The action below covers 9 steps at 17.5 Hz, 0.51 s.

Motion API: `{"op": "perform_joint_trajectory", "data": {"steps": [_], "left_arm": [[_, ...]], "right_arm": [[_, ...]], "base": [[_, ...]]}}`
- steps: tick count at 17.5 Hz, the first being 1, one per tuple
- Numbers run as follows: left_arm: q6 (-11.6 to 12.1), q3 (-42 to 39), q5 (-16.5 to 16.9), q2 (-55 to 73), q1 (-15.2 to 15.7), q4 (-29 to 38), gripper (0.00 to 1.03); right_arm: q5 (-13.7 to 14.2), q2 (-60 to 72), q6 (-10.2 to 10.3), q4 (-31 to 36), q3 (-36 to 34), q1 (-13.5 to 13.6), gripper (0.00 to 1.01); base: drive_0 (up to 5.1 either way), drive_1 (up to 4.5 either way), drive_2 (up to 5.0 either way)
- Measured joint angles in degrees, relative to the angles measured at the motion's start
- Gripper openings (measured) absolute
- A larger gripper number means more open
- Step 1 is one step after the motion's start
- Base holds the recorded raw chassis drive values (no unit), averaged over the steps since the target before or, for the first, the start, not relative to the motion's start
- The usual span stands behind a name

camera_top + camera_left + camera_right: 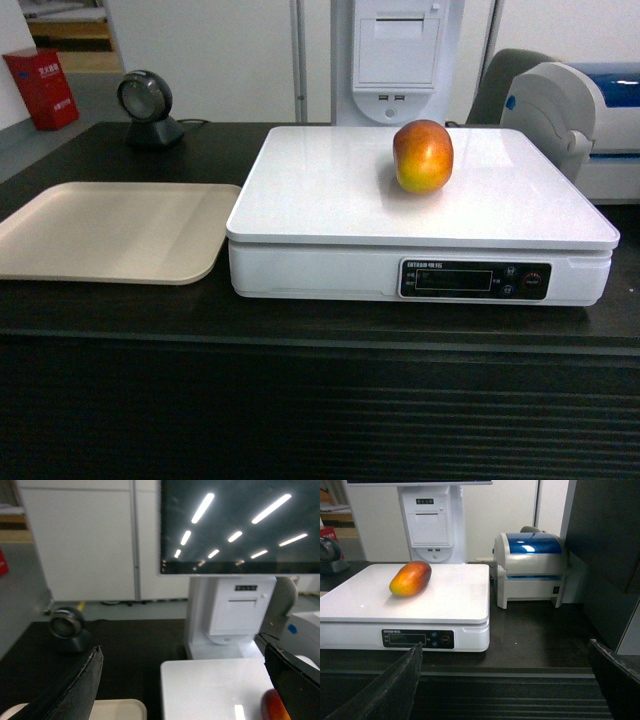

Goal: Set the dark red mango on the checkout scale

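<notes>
The dark red mango (423,155) lies on the white scale (330,200), toward its back, free of any gripper. In the right wrist view the mango (410,578) rests on the scale (445,597) atop the black checkout (530,635). My right gripper (505,652) hangs open in front of the counter's ribbed face, nothing between its fingers. My left gripper (182,655) stands open above the counter, over the gap between tray and scale (210,690); a sliver of the mango (272,706) shows by its right finger. Neither gripper appears in the head view.
A beige tray (110,230) lies left of the scale. A round black scanner (148,108) stands at the back left. Behind the scale rises a white terminal stand (398,55) with a dark screen (240,525). A blue-topped label printer (530,570) sits right of the scale.
</notes>
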Motion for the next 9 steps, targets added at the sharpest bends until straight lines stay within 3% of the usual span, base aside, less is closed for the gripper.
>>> {"op": "perform_joint_trajectory", "data": {"steps": [4,7,9], "left_arm": [[3.0,-19.8,-0.9,-22.1,5.7,0.5,0.98],[2.9,-29.0,-2.0,-34.2,10.6,-2.6,0.98],[1.5,-32.2,-1.4,-39.9,14.2,-3.4,0.98]], "right_arm": [[0.0,0.0,0.0,0.0,0.0,0.0,0.98],[0.0,0.0,0.0,0.0,0.0,0.0,0.98],[0.0,0.0,0.0,0.0,0.0,0.0,0.98]], "base": [[0.0,0.0,0.0],[0.0,0.0,0.0],[0.0,0.0,0.0]]}}
